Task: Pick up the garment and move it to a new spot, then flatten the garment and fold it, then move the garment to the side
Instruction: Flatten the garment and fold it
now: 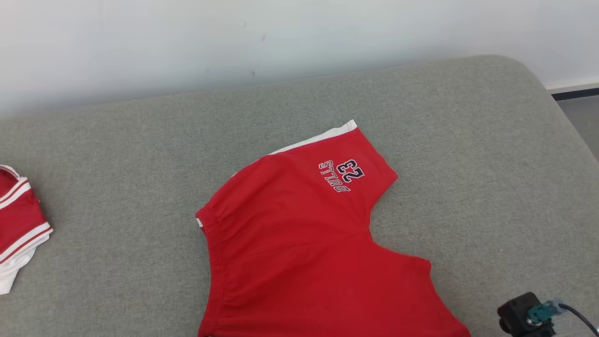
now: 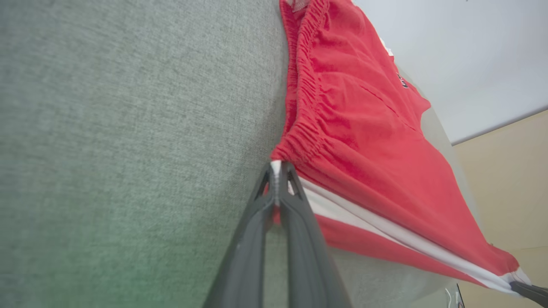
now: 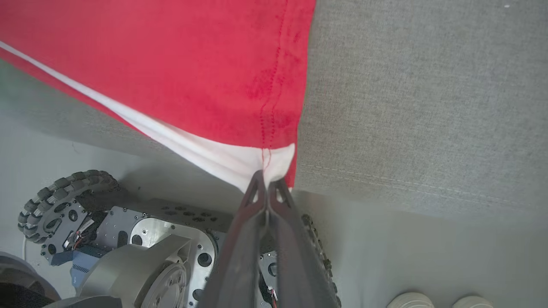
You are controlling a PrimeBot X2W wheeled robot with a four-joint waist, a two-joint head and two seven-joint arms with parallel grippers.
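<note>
The garment [image 1: 299, 234] is a pair of red shorts with white side stripes and a "23 BULLS" print, spread on a grey cushion [image 1: 117, 154]. Its near edge hangs past the head view's bottom. In the left wrist view my left gripper [image 2: 276, 169] is shut on the garment [image 2: 359, 128] at the waistband corner where the white stripe begins. In the right wrist view my right gripper [image 3: 265, 179] is shut on the garment [image 3: 192, 64] at the white hem corner of a leg, out past the cushion's front edge.
A second red and white piece of clothing [image 1: 18, 224] lies at the cushion's left edge. A white wall [image 1: 234, 37] stands behind the cushion. My wheeled base [image 3: 128, 239] sits below the cushion's front edge, with floor beside it.
</note>
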